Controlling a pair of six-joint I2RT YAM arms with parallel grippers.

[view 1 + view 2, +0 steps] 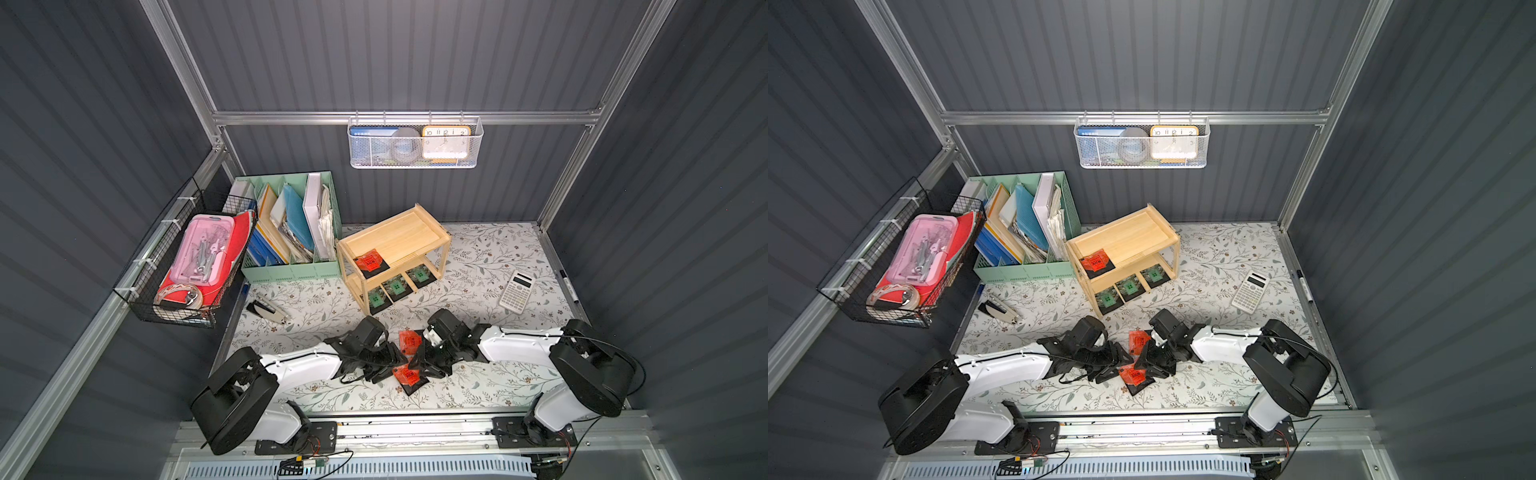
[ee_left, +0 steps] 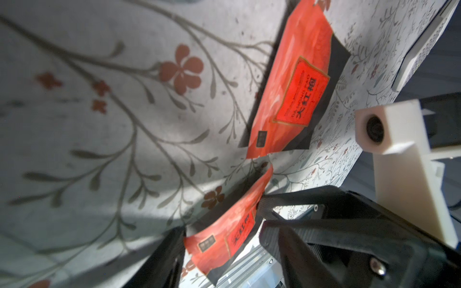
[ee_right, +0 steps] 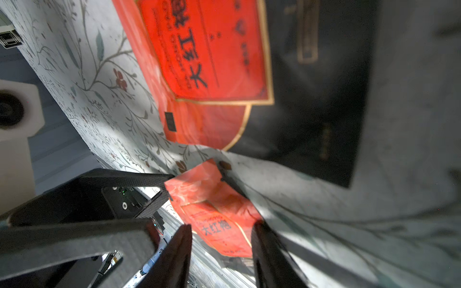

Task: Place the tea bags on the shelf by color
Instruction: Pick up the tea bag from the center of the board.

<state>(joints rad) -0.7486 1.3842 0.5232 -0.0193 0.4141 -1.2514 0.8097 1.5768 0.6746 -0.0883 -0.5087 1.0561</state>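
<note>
Six tea bags (image 1: 394, 286): three green are sitting on the shelf's (image 1: 399, 237) lower tier, one orange (image 1: 370, 262) on top, and two orange are lying on the surface (image 1: 478, 257). The left claw (image 2: 222, 251) and right claw (image 3: 220, 237) are straddling the nearer packet (image 1: 408, 376), jaws apart; I cannot tell if either is gripping it.
</note>
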